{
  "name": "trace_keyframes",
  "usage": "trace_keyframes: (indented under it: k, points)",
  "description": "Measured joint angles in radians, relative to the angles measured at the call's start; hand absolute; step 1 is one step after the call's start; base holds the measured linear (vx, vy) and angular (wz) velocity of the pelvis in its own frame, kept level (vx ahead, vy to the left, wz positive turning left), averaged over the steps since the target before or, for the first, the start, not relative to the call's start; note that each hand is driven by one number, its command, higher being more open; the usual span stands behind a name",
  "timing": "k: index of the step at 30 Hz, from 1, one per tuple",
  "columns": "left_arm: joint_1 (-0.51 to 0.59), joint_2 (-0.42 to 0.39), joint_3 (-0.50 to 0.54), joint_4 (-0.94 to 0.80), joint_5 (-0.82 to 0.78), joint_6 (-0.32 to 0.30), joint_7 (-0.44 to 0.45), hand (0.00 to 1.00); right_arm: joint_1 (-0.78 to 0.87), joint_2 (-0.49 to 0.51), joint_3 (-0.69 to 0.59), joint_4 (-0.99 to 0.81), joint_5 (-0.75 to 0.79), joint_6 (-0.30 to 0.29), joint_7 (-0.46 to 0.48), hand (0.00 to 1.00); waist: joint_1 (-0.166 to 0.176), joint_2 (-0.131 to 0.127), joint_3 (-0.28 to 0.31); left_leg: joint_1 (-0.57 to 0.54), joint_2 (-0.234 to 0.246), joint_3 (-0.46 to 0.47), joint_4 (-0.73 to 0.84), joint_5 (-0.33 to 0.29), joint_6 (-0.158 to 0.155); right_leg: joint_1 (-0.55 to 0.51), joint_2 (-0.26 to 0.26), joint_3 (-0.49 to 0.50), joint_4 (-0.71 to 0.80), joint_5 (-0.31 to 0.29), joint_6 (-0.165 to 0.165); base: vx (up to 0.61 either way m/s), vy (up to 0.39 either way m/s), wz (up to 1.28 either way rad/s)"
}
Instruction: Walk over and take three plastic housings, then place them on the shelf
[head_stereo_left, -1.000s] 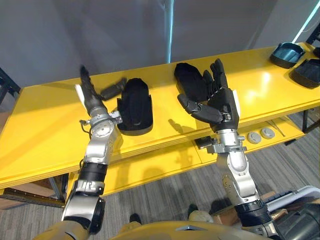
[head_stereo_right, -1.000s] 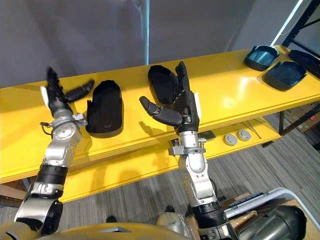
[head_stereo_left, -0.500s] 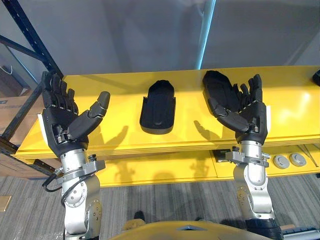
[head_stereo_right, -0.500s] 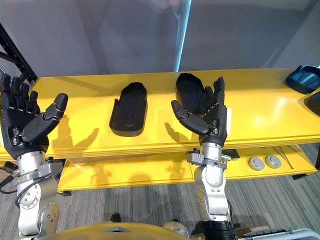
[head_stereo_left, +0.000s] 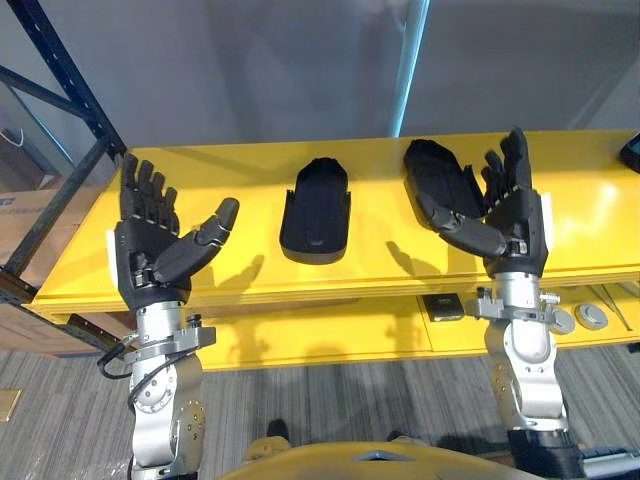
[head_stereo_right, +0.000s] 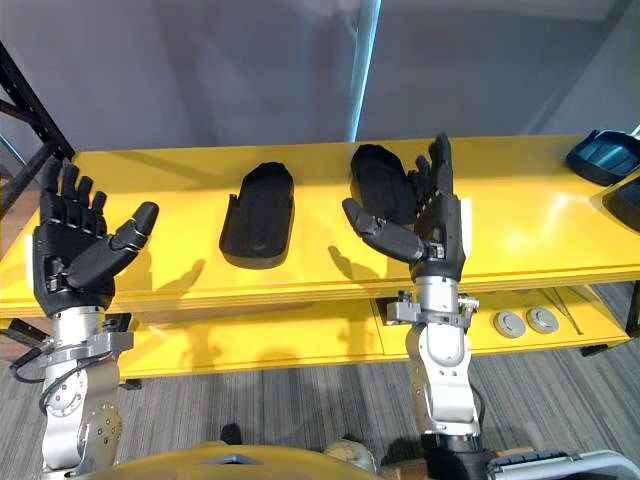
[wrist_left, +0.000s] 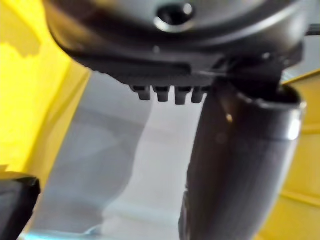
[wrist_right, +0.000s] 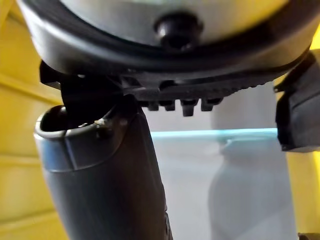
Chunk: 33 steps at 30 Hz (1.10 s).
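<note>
Two black plastic housings lie on the yellow shelf top (head_stereo_left: 360, 250). One housing (head_stereo_left: 316, 210) is in the middle, its hollow side up. The other housing (head_stereo_left: 442, 188) lies to its right, partly behind my right hand (head_stereo_left: 505, 215). That hand is raised in front of the shelf edge, fingers straight and thumb spread, open and empty. My left hand (head_stereo_left: 155, 250) is raised at the shelf's left end, also open with nothing in it. More dark housings (head_stereo_right: 598, 155) sit at the far right end of the shelf.
A lower yellow shelf (head_stereo_left: 330, 335) holds a small black box (head_stereo_left: 441, 306) and round grey parts (head_stereo_right: 527, 322). A dark blue rack upright (head_stereo_left: 70, 100) stands at the left. Grey carpet lies below and a grey wall stands behind.
The picture has shifted slightly. My left hand has moved left, away from the middle housing. My right hand has moved a little with its fingers more upright.
</note>
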Motion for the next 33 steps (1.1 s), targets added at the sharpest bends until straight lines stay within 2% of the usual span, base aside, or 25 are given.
trace_keyframes:
  k: [2, 7, 13, 15, 17, 24, 33]
  points:
    - [0.0, 0.009, -0.011, 0.019, -0.002, 0.003, -0.022, 1.0, -0.035, -0.011, 0.007, 0.0, -0.017, 0.007, 0.009, 1.0, 0.004, -0.001, 0.001, 0.0, 0.0, -0.001, 0.0, 0.0, 0.0, 0.001, 0.0, 0.0, 0.001, 0.0, 0.0, 0.0, -0.006, 0.02]
    - [-0.022, 0.024, -0.029, 0.02, -0.002, 0.005, -0.089, 1.0, -0.114, -0.03, 0.008, 0.032, -0.015, 0.081, 0.026, 1.0, 0.025, -0.003, 0.01, -0.02, -0.001, -0.016, 0.0, 0.01, 0.002, -0.012, 0.0, -0.012, 0.006, 0.004, 0.001, 0.03, -0.014, 0.09]
    - [-0.053, 0.06, -0.039, 0.02, 0.001, 0.021, -0.093, 1.0, -0.217, -0.057, 0.016, 0.19, 0.025, 0.179, 0.072, 1.0, 0.028, -0.009, 0.025, -0.021, -0.003, -0.025, 0.0, 0.01, 0.001, -0.008, -0.002, -0.022, 0.014, 0.003, -0.002, 0.01, -0.014, 0.06]
    - [-0.053, 0.061, -0.041, 0.02, 0.007, 0.022, -0.092, 1.0, -0.261, -0.086, 0.025, 0.265, 0.064, 0.225, 0.095, 1.0, 0.031, -0.004, 0.037, -0.02, -0.003, -0.028, 0.0, 0.01, 0.001, -0.004, -0.002, -0.024, 0.015, 0.001, -0.003, -0.01, -0.008, 0.02]
    - [-0.053, 0.063, -0.042, 0.02, 0.007, 0.022, -0.092, 1.0, -0.285, -0.104, 0.026, 0.313, 0.083, 0.242, 0.113, 1.0, 0.034, 0.003, 0.043, -0.02, -0.003, -0.034, 0.0, 0.01, 0.001, 0.0, -0.002, -0.031, 0.015, 0.0, -0.003, -0.03, -0.019, 0.08]
    - [-0.053, 0.081, -0.06, 0.02, 0.007, 0.023, -0.111, 1.0, -0.399, -0.133, 0.028, 0.432, 0.126, 0.258, 0.17, 1.0, 0.054, 0.007, 0.072, -0.019, 0.0, -0.046, 0.003, 0.015, 0.001, 0.002, -0.001, -0.038, 0.031, -0.006, -0.007, -0.03, -0.016, 0.04]
    - [-0.053, 0.085, -0.062, 0.019, 0.008, 0.023, -0.119, 1.0, -0.434, -0.133, 0.082, 0.441, 0.151, 0.258, 0.253, 1.0, 0.061, 0.004, 0.089, -0.032, 0.0, -0.07, 0.003, 0.022, 0.001, 0.002, -0.001, -0.063, 0.042, -0.016, -0.009, -0.01, -0.022, 0.08]
